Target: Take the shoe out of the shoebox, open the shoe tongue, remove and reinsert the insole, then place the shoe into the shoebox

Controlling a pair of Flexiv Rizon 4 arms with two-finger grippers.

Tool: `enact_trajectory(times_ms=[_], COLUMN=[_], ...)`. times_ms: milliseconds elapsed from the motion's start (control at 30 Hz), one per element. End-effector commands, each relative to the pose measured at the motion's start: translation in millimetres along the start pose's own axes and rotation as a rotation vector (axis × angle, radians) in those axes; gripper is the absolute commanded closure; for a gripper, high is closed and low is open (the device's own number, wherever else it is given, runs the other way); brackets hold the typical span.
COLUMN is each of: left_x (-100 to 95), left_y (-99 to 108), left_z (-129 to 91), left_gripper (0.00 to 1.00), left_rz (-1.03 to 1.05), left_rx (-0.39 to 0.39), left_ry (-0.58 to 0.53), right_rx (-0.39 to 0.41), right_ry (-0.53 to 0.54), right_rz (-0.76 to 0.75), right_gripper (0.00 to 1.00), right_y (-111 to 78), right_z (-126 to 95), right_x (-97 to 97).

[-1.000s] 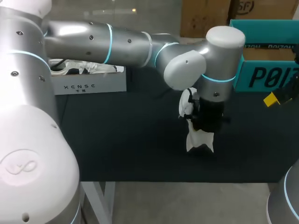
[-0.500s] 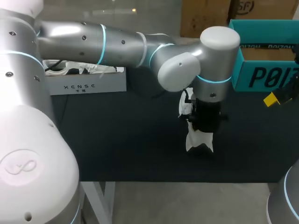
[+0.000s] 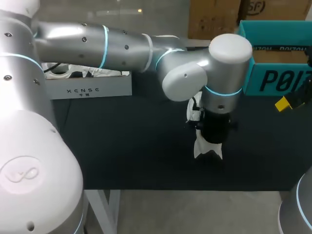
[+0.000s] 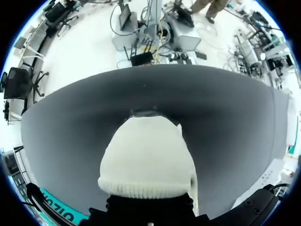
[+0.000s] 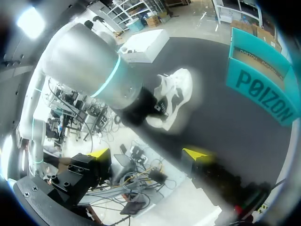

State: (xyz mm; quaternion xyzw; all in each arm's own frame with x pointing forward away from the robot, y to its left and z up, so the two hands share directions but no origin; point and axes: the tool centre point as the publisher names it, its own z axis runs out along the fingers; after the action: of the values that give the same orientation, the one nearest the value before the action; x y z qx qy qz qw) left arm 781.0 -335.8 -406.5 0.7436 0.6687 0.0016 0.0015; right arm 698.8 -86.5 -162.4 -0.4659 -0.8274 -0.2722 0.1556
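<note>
The shoe (image 3: 207, 146) stands on the table (image 3: 126, 156) — shoebox (image 3: 278, 78) behind to its right, second box (image 3: 92, 88) behind left.

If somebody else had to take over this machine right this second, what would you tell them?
Left end effector: down on the white shoe; its grip is hidden.
Right end effector: open, empty, near the teal shoebox.
Shoe: out of the shoebox, on the black table.
Done: shoe taken out. The state of the tongue and insole cannot be made out.
Left: finish the insole step if needed, then put the shoe into the shoebox.
</note>
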Motion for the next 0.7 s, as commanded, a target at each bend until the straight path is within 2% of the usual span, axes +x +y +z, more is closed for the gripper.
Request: enact_trajectory(times_ms=[33, 133, 233, 467, 700], left_x=[-13.4, -14.2, -10.7, 9.7, 25.5], left_y=[5.5, 6.3, 5.2, 3.6, 25.0], left_z=[41.8, 45.6, 36.0, -1.7, -34.1], left_gripper=[1.0, 1.0, 1.0, 1.0, 1.0], left_rz=[0.0, -0.013, -0.021, -0.052, -0.049], left_rx=[0.034, 0.04, 0.039, -0.007, -0.09], left_ry=[0.024, 0.019, 0.013, 0.022, 0.073], right_rx=[0.001, 0.001, 0.001, 0.001, 0.001], right_ry=[-0.001, -0.001, -0.001, -0.001, -0.001], right_rz=[0.002, 0.002, 0.002, 0.002, 0.002], right_gripper=[0.0, 0.0, 0.0, 0.0, 0.0], right_y=[0.0, 0.0, 0.0, 0.0, 0.0], right_z=[0.2, 0.2, 0.2, 0.2, 0.2], right_x=[-0.2, -0.2, -0.2, -0.2, -0.2])
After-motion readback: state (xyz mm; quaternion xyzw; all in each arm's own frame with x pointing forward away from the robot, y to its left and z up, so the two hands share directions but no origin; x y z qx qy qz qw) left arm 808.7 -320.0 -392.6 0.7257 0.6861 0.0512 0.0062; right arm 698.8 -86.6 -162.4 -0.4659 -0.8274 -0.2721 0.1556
